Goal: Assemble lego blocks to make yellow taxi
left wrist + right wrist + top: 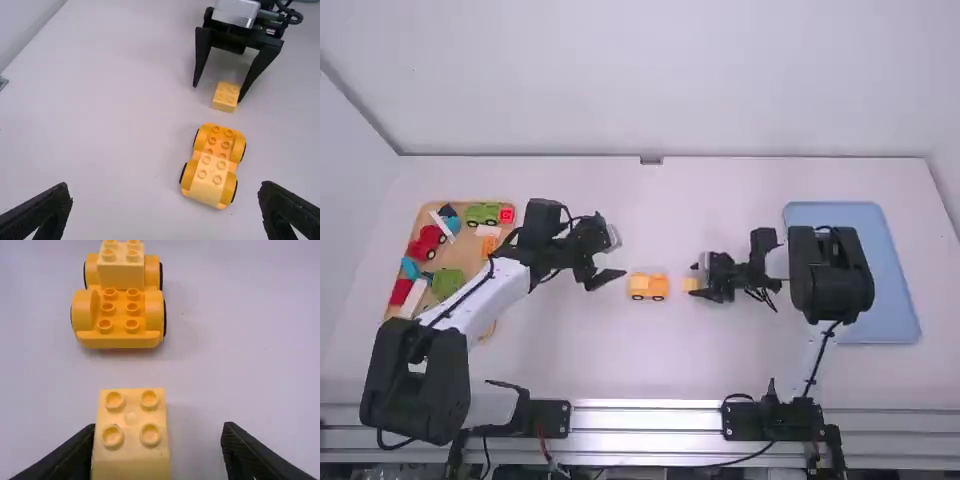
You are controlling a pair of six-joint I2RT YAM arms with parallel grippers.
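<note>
With the left pincer [165, 186] and the right pincer [160, 430] spread, the loose yellow block [132, 460], off-centre between the latter's fingers, could be knocked askew by uneven closing and seated crookedly on the wheeled body [119, 339], midway between the side edges of the worktop [720, 195].

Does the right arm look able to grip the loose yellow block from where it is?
Probably yes. The right pincer is open around the loose yellow block, which sits close to one finger; nothing stands between it and the other. The wheeled base stands apart, out of the way.
</note>
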